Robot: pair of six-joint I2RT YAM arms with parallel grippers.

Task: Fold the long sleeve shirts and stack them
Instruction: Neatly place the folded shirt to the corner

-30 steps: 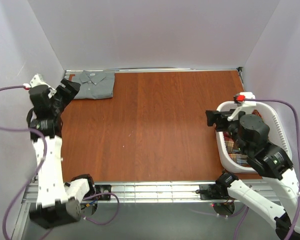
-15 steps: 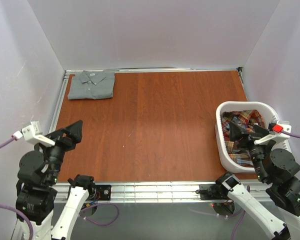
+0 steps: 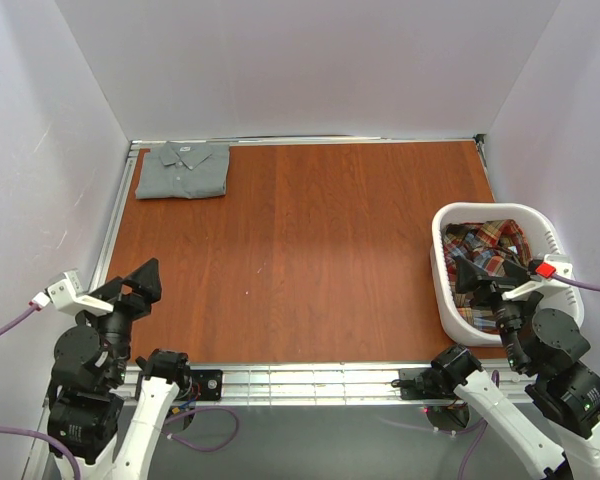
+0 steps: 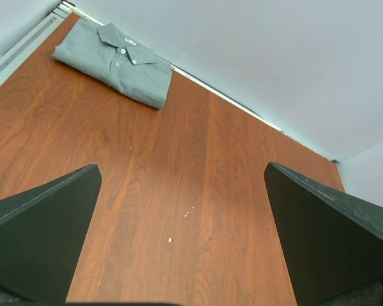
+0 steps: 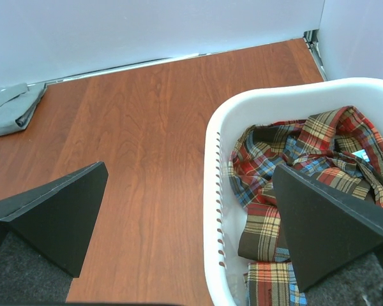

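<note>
Left pincer (image 3: pixel 135 283) and right pincer (image 3: pixel 485 272) had pulled back to the near edge, jaws spread wide and empty. Beyond the right one, the red, navy and yellow plaid cloth shirt (image 3: pixel 485 240) lay crumpled in the white slotted plastic basket (image 3: pixel 438 270). At the far left corner the plain grey collared shirt (image 3: pixel 185 172) sat folded, so the plaid was probably next.

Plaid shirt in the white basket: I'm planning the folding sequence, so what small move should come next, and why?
Probably lower the right gripper into the white slotted plastic laundry basket onto the crumpled red, navy and yellow plaid shirt. Its jaws stand open above that shirt, holding nothing, and the grey collared shirt lies folded at the table's far left corner.
</note>
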